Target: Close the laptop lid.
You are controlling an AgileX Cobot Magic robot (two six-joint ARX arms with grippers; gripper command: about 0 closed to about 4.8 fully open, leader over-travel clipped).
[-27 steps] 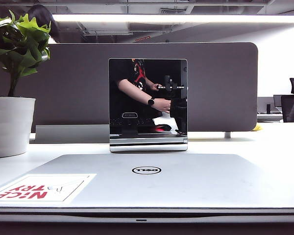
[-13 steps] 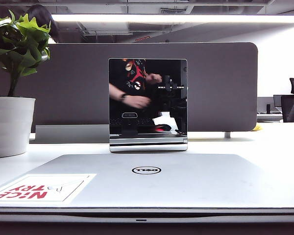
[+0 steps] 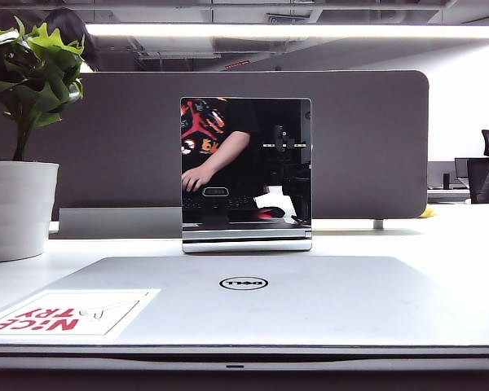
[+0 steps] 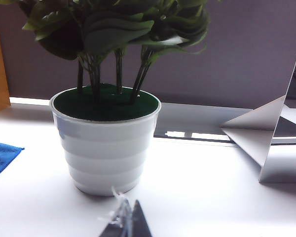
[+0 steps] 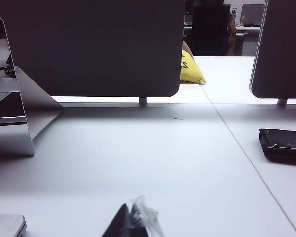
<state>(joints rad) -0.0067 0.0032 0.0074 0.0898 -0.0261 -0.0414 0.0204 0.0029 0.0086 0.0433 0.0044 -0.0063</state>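
Note:
The silver-grey laptop lid (image 3: 310,301) lies flat and shut across the front of the exterior view. It carries a black oval logo (image 3: 244,283) and a white sticker with red letters (image 3: 69,314). One rounded silver corner (image 5: 5,224) of the laptop shows in the right wrist view. My left gripper (image 4: 128,217) hovers well above the white table in front of the plant pot, its dark fingertips pressed together with a scrap of clear tape on them. My right gripper (image 5: 130,217) is also shut, empty, over bare table beside the laptop corner. Neither gripper appears in the exterior view.
A white pot with a green plant (image 3: 16,208) stands at the left. A small upright mirror-like panel (image 3: 246,171) stands behind the laptop, before a grey divider (image 3: 375,138). A blue cloth (image 4: 2,158) lies left of the pot. A black flat case (image 5: 283,143) lies at the right.
The laptop and both grippers stay still. Only the person's arm reflected in the mirror panel has shifted to the left.

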